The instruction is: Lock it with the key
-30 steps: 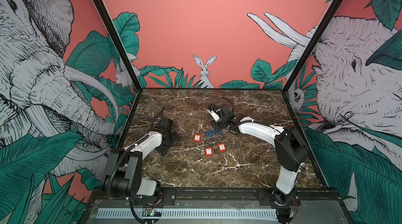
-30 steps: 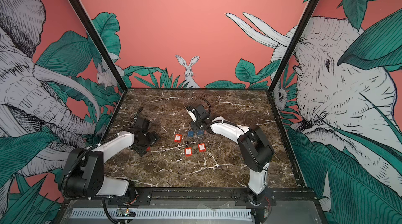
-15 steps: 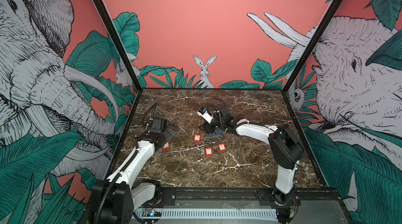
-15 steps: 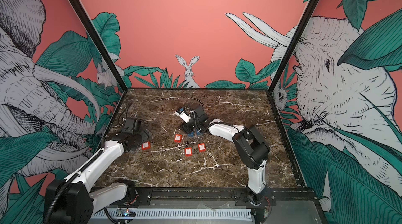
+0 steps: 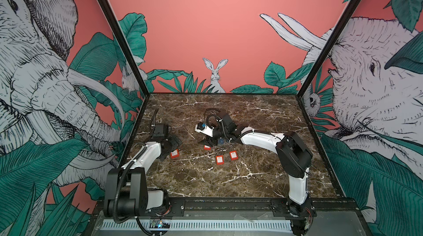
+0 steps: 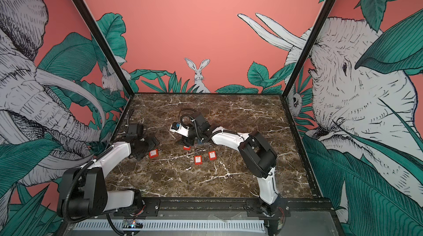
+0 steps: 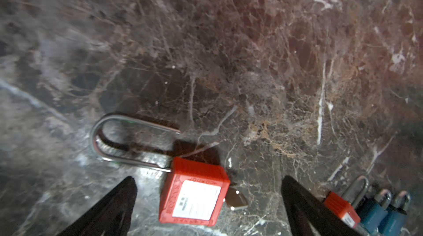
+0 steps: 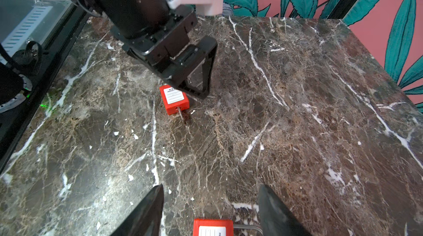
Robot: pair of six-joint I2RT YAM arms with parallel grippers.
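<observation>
Red padlock (image 7: 194,198) lies flat on the brown marble surface (image 7: 251,51) toward the left of the work area, directly under the left gripper (image 7: 208,178). That gripper's jaws are spread wide and straddle the body without touching it. The steel shackle (image 7: 128,141) is open: one leg runs into the body, while the free end stops short beside it. The key (image 7: 237,198) sits in the end opposite the shackle, its bow lying against the stone. This arrangement probably explains the pose. With the lock resting on the surface and a jaw on either side, the arm can close on the body to steady it while the shackle is pushed home and the key turned. The right gripper (image 8: 210,186) hovers low over a second red padlock (image 8: 212,226) nearer the middle, with its jaws apart, clear of the lock's sides and pinching nothing. It seems placed to work that lock or to reach across and help. A pair of blue padlocks (image 7: 375,214) lies just beside the second lock, and two spare red padlocks (image 5: 219,159) rest nearer the front edge. Judging by the open shackle, locking has not yet been done.
</observation>
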